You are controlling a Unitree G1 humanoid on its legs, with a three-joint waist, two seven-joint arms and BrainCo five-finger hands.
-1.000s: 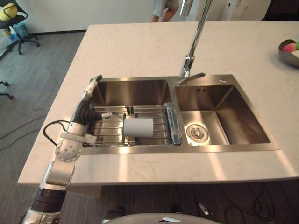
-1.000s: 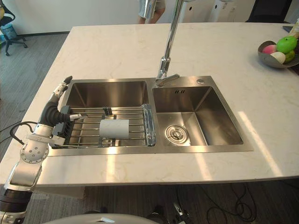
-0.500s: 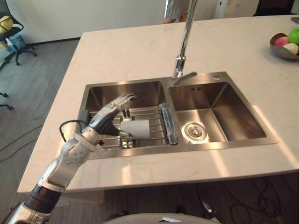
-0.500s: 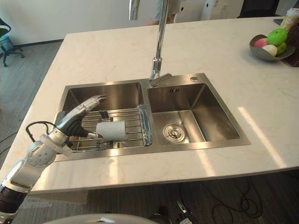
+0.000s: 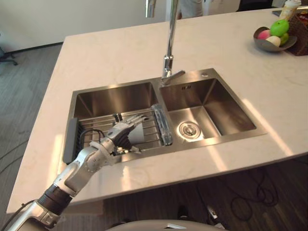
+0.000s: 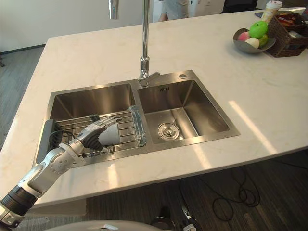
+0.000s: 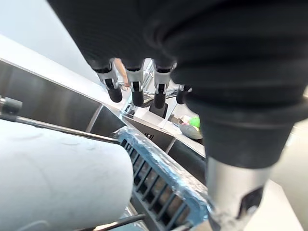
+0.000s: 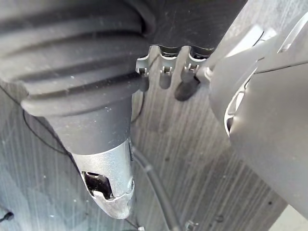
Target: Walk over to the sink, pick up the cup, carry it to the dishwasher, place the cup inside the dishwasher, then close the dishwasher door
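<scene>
**While the Cup Lies in the Sink, the Left Hand Spreads Over It**

Where the stainless-steel double sink [image 6: 192,141] is set into the pale marble-patterned counter [image 5: 110,53], its left basin [image 5: 115,96] holds a roll-up wire rack [image 5: 94,130]. On that rack lies the white cylindrical cup [image 6: 110,136], on its side, close to the sink's middle divider. The left hand [image 5: 124,132] is over the cup. Its fingers [image 7: 136,89] reach nearly straight across the top with the thumb set apart, so the hand is spread rather than clenched. Whether it touches the cup cannot be told.

The sink's right basin [image 5: 216,103] has a round metal drain strainer [image 5: 187,129] in its floor. A tall chrome faucet [image 5: 168,43] rises behind the sink's divider.

Well off to the sink's far right on the counter, a grey metal bowl [image 6: 255,48] holds a green fruit [image 6: 258,29], a pink one and a white one, just beside a brown woven basket [image 6: 291,31].

The right hand [image 8: 165,79] hangs with relaxed fingers above a grey wood-grain floor [image 8: 192,159].
</scene>
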